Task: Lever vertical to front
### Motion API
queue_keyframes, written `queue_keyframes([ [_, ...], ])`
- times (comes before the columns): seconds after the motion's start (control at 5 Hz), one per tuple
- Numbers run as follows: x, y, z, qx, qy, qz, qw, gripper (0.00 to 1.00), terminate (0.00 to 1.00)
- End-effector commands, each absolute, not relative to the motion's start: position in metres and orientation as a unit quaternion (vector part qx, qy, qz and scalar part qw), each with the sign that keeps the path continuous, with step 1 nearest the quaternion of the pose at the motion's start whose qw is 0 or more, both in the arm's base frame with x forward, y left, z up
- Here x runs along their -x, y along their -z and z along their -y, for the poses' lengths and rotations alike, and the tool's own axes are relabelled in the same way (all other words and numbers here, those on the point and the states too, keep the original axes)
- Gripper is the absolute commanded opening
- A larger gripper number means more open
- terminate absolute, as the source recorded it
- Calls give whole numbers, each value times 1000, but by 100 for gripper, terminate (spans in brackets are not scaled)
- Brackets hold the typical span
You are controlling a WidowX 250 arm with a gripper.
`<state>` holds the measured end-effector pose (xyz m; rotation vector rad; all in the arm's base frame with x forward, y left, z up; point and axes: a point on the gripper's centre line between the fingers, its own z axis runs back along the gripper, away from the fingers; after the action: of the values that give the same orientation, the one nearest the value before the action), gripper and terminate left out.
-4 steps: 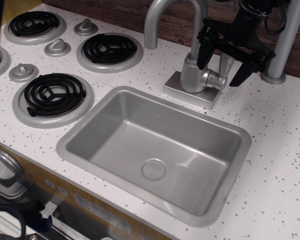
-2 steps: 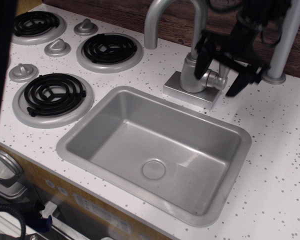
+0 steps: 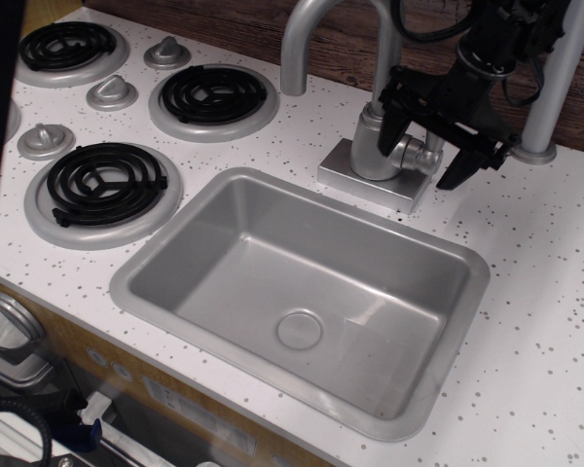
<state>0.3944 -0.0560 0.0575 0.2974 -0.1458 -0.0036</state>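
The lever (image 3: 430, 147) is a slim silver rod rising from a small round hub (image 3: 410, 156) on the right side of the faucet column (image 3: 373, 146). It stands roughly upright and is mostly hidden behind my gripper. My black gripper (image 3: 419, 159) comes down from the upper right and is open. One finger (image 3: 393, 115) is left of the lever against the column, and the other finger (image 3: 464, 162) is to its right. I cannot tell if either finger touches the rod.
The gooseneck spout (image 3: 307, 39) arches up to the left. The sink basin (image 3: 224, 253) lies in front of the faucet base (image 3: 365, 183). A thick grey pole (image 3: 557, 78) stands right of my gripper. Burners (image 3: 102, 185) and knobs (image 3: 46, 141) fill the left counter.
My gripper has dropped and shifted slightly left, so its fingers now straddle the lever lower down near the hub. The lever has not visibly turned.
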Motion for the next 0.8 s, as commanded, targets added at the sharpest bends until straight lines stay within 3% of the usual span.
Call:
queue_keyframes([
  [0.0,-409,-103,61,-145,1,144,979,100,0],
  [0.6,-420,-113,58,-161,6,166,973,100,0],
])
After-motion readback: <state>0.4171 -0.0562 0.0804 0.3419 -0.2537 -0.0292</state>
